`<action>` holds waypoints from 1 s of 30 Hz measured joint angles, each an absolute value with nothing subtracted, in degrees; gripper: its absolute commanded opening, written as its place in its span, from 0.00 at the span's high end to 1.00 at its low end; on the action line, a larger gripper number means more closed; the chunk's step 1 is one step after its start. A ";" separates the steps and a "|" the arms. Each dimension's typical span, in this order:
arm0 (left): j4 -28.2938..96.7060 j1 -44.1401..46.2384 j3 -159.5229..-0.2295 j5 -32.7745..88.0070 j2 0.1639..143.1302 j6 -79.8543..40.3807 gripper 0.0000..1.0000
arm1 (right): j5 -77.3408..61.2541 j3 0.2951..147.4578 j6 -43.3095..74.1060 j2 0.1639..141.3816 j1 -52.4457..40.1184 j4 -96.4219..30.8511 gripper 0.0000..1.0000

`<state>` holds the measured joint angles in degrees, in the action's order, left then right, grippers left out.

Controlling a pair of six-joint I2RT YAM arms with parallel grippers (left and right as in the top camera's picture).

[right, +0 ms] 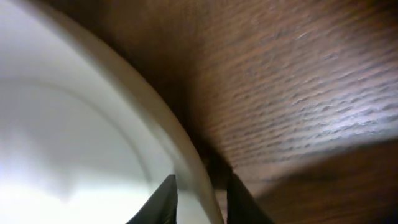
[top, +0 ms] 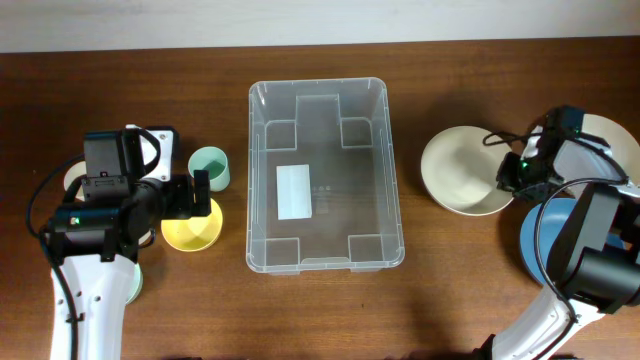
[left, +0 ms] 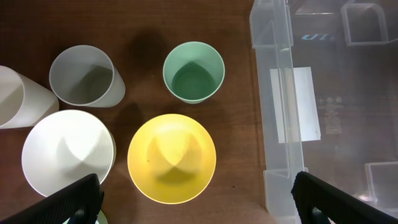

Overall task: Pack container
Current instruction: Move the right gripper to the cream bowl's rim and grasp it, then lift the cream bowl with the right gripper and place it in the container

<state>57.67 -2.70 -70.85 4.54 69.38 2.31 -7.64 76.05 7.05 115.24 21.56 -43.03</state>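
Note:
The clear rectangular container [top: 350,200] stands empty in the middle of the table, its white label showing through the bottom; its left wall shows in the left wrist view [left: 336,74]. My left gripper [top: 200,195] is open and empty above the near edge of a yellow bowl [top: 192,235]; the left wrist view shows its fingers [left: 196,208] wide apart with the yellow bowl [left: 171,158] between them. My right gripper [top: 508,175] sits at the right rim of a cream bowl [top: 460,170]. In the right wrist view its fingers [right: 199,199] straddle the cream bowl's rim [right: 74,124], closing on it.
A green cup [top: 210,168] stands left of the container, also in the left wrist view [left: 193,71]. A grey cup [left: 84,76], a white bowl [left: 68,152] and a white cup [left: 15,96] are further left. A blue dish [top: 545,235] and a white plate [top: 610,140] lie under the right arm.

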 measured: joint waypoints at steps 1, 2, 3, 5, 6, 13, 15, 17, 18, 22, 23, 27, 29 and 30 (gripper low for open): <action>57.67 -2.70 -70.85 4.54 69.38 2.31 0.01 | -7.86 75.94 7.31 115.24 21.56 -42.72 0.86; 57.67 -2.70 -70.85 4.54 69.38 2.31 0.01 | -8.14 75.94 7.35 115.24 21.58 -42.70 0.87; 57.65 -2.70 -70.85 4.54 69.38 2.31 0.01 | -8.60 75.94 7.51 115.22 21.63 -42.57 0.89; 57.65 -2.70 -70.85 4.54 69.38 2.31 0.01 | -9.34 75.94 7.55 115.18 21.63 -42.26 0.96; 57.65 -2.70 -70.85 4.54 69.41 2.31 0.01 | -9.98 75.94 7.70 115.18 21.63 -42.17 0.96; 57.65 -2.70 -70.85 4.54 69.41 2.31 0.01 | -11.77 75.94 7.77 114.80 21.67 -41.69 0.96; 57.65 -2.70 -70.85 4.54 69.38 2.31 0.01 | -12.14 75.94 7.75 114.80 21.67 -41.58 0.96; 57.65 -2.70 -70.85 4.54 69.38 2.31 0.01 | -12.86 75.94 7.75 114.80 21.67 -41.52 0.96; 57.65 -2.70 -70.85 4.54 69.41 2.31 0.01 | -13.65 75.94 7.79 114.80 21.67 -41.52 0.96; 57.65 -2.70 -70.85 4.54 69.41 2.31 0.01 | -16.93 76.12 7.73 114.69 21.67 -42.41 0.96; 57.65 -2.70 -70.85 4.54 69.38 2.31 0.01 | -17.52 76.34 7.75 114.43 21.67 -43.13 0.96; 57.65 -2.70 -70.85 4.54 69.38 2.31 0.01 | -18.35 77.65 7.73 111.07 21.67 -45.41 0.96; 57.65 -2.70 -70.85 4.51 69.38 2.31 0.01 | -18.52 78.70 7.73 107.77 21.67 -46.30 0.96; 57.67 -2.70 -70.85 4.51 69.38 2.31 0.00 | -18.59 79.22 7.70 105.89 21.67 -46.68 0.96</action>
<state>57.67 -2.70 -70.85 4.51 69.38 2.31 -18.59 79.22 7.70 105.89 21.67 -46.68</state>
